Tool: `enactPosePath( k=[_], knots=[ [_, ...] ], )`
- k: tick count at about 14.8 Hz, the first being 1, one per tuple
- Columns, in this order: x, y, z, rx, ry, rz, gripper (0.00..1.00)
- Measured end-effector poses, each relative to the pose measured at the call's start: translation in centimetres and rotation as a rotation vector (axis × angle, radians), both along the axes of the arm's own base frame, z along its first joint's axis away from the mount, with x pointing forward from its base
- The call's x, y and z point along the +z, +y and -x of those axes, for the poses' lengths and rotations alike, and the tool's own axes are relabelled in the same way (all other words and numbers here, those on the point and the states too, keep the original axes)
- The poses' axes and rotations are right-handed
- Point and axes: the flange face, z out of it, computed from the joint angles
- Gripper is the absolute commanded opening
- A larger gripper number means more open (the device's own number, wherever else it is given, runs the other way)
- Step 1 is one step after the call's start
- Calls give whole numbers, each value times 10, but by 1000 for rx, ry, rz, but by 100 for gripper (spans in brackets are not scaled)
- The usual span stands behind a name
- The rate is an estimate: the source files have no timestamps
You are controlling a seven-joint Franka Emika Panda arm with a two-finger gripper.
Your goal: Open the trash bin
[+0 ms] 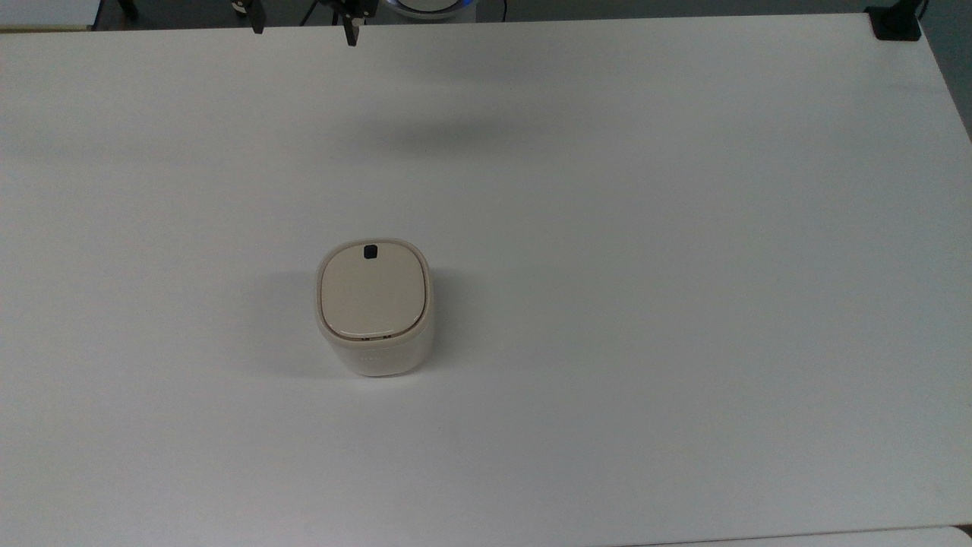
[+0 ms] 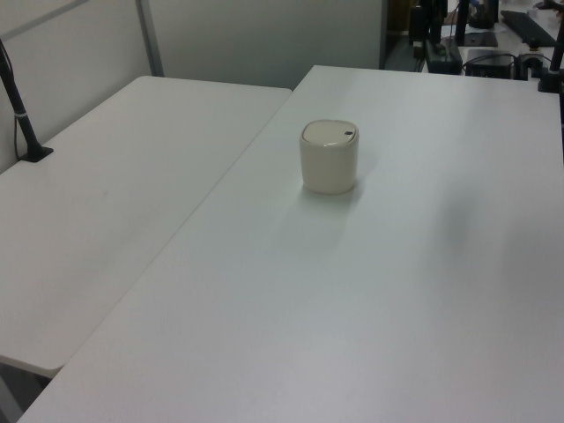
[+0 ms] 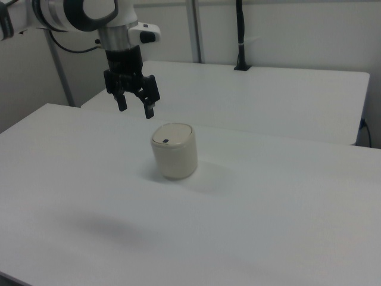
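cream trash bin (image 1: 376,346), beige lid (image 1: 371,291) w/ blk button (image 1: 370,251), white table (image 1: 683,228)

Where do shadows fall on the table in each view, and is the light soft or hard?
Top view: a soft shadow hugs the trash bin, and a blurred dark patch lies on the table below the gripper. Left view: a faint shadow lies in front of the bin. Right view: a diffuse patch sits near the front edge. The light looks soft.

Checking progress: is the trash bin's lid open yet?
No, the trash bin's beige lid lies flat and closed on it.
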Motion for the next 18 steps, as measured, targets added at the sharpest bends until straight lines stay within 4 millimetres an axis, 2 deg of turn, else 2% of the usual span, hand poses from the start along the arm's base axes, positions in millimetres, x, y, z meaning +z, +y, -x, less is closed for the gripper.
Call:
enactPosePath(
  k=[18],
  knots=[
    [-2,-1,-2,0,-8,1,100]
  ],
)
